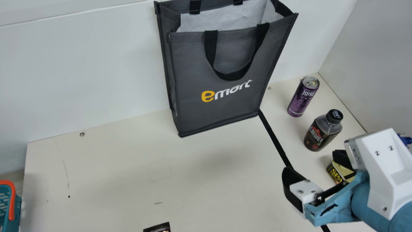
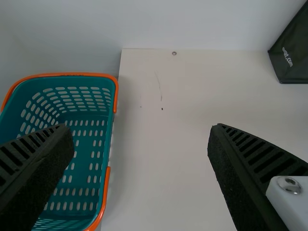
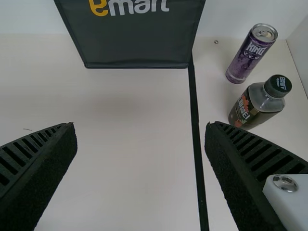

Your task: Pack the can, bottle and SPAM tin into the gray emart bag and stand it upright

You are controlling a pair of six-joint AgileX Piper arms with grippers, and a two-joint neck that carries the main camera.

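Note:
The gray emart bag [image 1: 222, 106] stands upright against the back wall, its top open and white lining showing. To its right are the purple can [image 1: 302, 98], the dark bottle [image 1: 322, 133] with its black cap, and the SPAM tin [image 1: 335, 173], partly hidden by my right gripper [image 1: 312, 164]. Can and bottle stand apart. In the right wrist view my right gripper [image 3: 139, 137] is open and empty, with the bag [image 3: 139, 43], can [image 3: 250, 55] and bottle [image 3: 257, 106] beyond it. My left gripper [image 2: 142, 139] stands open and empty in the left wrist view, away from the bag [image 2: 293, 60].
A teal basket with an orange rim [image 2: 115, 91] sits off the table's left edge. A black strip [image 1: 273, 137] crosses the cream table [image 1: 128, 167] between the bag and the items. A small dark object [image 1: 158, 227] pokes in at the main view's bottom edge.

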